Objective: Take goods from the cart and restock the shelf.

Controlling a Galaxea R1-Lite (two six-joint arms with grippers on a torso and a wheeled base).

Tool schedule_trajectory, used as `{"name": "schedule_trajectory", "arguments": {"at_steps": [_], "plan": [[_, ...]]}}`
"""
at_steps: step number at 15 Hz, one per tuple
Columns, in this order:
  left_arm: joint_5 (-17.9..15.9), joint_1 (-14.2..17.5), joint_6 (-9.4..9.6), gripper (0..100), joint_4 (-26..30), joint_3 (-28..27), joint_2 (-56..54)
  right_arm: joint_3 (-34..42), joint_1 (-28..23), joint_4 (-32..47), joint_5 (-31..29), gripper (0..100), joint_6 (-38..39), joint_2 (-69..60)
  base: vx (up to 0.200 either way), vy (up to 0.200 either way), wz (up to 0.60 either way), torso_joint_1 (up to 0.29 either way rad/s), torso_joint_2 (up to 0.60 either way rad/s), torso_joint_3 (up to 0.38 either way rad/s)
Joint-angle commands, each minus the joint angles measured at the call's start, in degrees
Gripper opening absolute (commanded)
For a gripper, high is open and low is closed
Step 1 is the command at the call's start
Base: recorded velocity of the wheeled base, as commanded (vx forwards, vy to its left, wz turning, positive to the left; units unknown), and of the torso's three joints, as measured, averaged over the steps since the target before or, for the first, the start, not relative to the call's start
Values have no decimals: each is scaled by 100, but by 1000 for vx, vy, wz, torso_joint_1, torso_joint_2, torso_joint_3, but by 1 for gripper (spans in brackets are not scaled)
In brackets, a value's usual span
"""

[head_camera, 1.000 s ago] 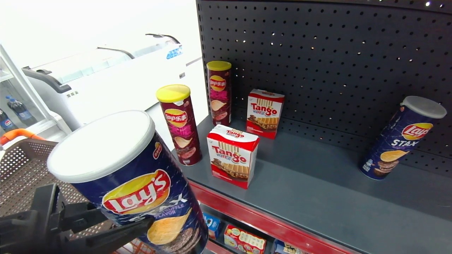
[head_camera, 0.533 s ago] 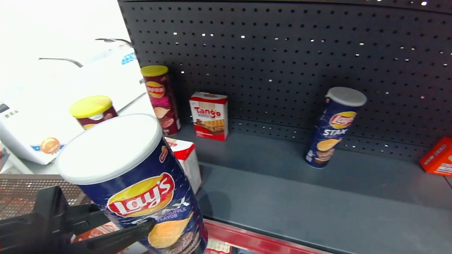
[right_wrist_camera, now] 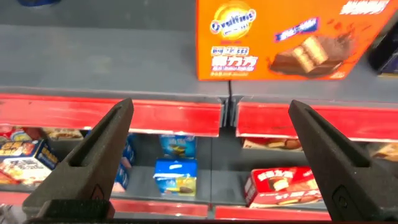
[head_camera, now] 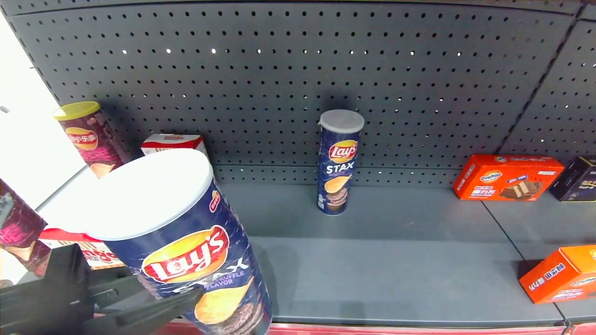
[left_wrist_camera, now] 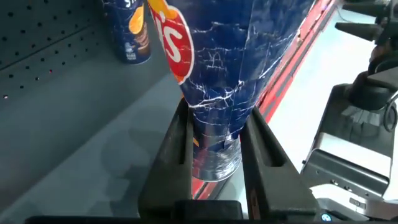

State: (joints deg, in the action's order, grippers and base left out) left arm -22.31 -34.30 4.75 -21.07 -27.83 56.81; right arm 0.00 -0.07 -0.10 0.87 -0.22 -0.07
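The jaws of the left gripper (head_camera: 167, 292) are pinched on a blue chip can (head_camera: 177, 242), one black finger on each side of the tube low on its body, close to its base; the left wrist view shows the two fingers pressed flat against the can's sides with its bottom end sitting between them. The left arm comes in low from the robot's left, level with the shelf's front edge. The held can is tilted: its long axis leans, with the white lid up and toward the robot's left and the base down near the red shelf lip (head_camera: 419, 329). Take the standing blue can (head_camera: 340, 163) as the landmark, upright at the back of the grey shelf board (head_camera: 372, 260), against the pegboard (head_camera: 279, 70). The held can is to the landmark's left and well in front of it, over the front edge of the board, apart from it. The jaws of the right gripper (right_wrist_camera: 214, 155) are spread wide with nothing between them; it hangs in front of the red lip, just below an orange box (head_camera: 558, 274) that lies to the landmark's right and nearer the front. Right of the landmark at the back lie a second orange box (head_camera: 507, 177) and a dark box (head_camera: 577, 179). Left of the landmark at the back stand a wafer box (head_camera: 172, 142) and a maroon can (head_camera: 88, 137) with a yellow lid.
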Motion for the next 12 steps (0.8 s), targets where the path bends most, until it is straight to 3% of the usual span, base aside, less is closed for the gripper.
{"name": "schedule_trajectory", "arguments": {"at_steps": [1,7,8,9,10,12], "plan": [[-2,3,-1,0,-3,6,-12,0,7,1,1,100,-4,7,0,0,0,0,0,0],[-107,-32,34,0,-3,94,-21,-26,-37,1,-51,100,83,130,0,0,0,0,0,0],[-107,-32,34,0,-20,120,-12,-668,-19,-61,10,100,171,385,0,0,0,0,0,0],[-107,-68,34,0,-3,129,-12,-1872,25,27,-16,100,540,1633,0,0,0,0,0,0],[-107,-112,34,0,-3,102,32,-2153,42,89,63,100,804,1958,0,0,0,0,0,0],[-107,-129,43,0,-20,67,129,-2698,350,98,441,100,400,2521,0,0,0,0,0,0]]}}
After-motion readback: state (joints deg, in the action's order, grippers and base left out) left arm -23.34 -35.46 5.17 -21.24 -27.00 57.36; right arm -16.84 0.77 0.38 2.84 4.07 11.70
